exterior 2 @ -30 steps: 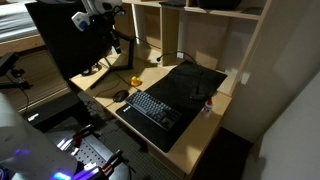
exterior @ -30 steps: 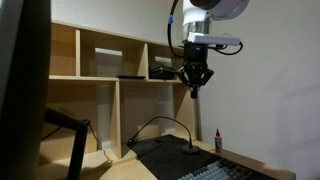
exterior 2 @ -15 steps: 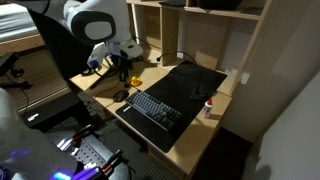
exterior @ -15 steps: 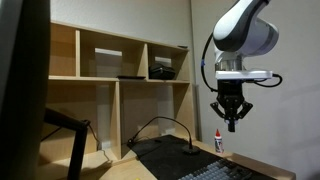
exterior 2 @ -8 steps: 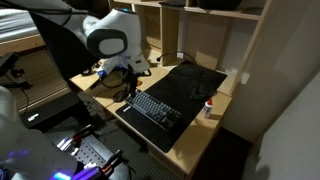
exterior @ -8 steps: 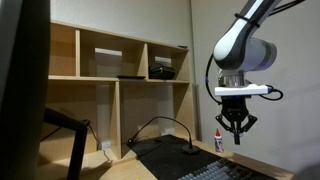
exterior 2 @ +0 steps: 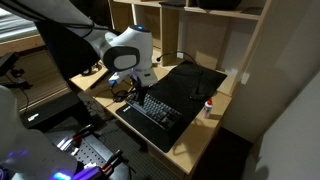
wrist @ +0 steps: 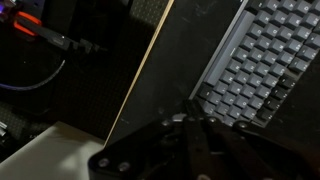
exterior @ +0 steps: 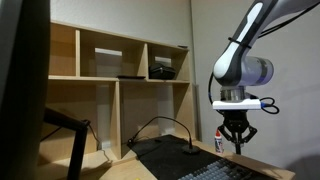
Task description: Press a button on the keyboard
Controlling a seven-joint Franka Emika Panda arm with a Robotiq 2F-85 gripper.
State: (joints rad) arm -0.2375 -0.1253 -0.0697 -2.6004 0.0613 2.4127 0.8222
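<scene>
Wrist view shows separate keyboard [wrist: 262,60] keys near the tool [wrist: 196,138], seemingly pinched shut and empty.

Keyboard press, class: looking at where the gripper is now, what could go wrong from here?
In the wrist view the gripper sits beside the keyboard, not over it, so a straight descent may miss the keys. They are small and tightly packed, so it could press several at once.

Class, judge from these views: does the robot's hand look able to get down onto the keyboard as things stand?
Probably yes: the hand hangs above and just beside one end of the keyboard, and nothing shows between them.
</scene>
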